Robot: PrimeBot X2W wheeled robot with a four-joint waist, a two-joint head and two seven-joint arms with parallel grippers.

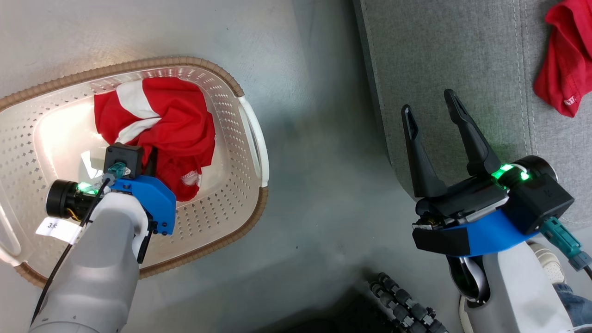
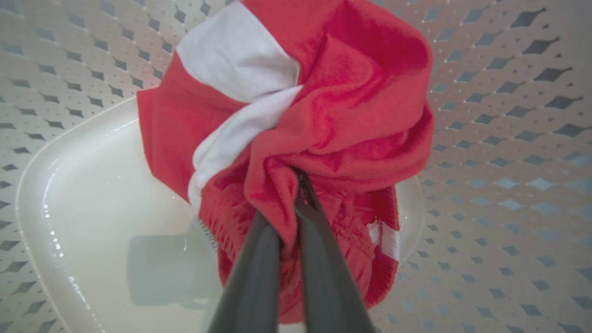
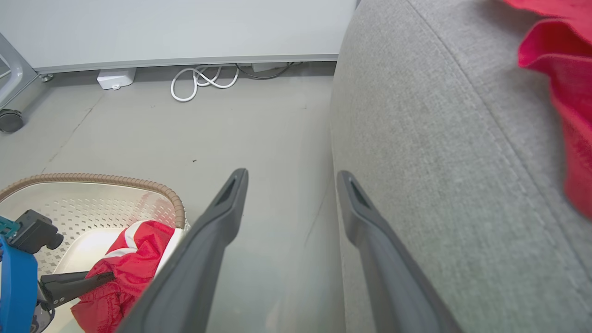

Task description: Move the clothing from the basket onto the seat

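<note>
One red garment with white stripes (image 1: 157,122) lies bunched in the cream basket (image 1: 252,138) on the floor at the left. My left gripper (image 2: 297,185) reaches down into the basket, its fingers (image 2: 259,277) shut on a fold of this garment (image 2: 351,92). The right wrist view shows the same garment (image 3: 134,259) and basket rim (image 3: 92,178). A second red garment (image 1: 566,55) lies on the grey seat (image 1: 439,55) at the upper right. My right gripper (image 1: 429,102) hovers open over the seat's front edge, with nothing between its fingers (image 3: 291,178).
Bare grey floor (image 1: 323,162) separates the basket from the seat (image 3: 439,162). A coiled white cable (image 3: 203,81) and a white box (image 3: 115,77) lie by the far wall. A caster (image 3: 9,121) stands at the left. A person's shoe (image 1: 548,261) shows beside my right arm.
</note>
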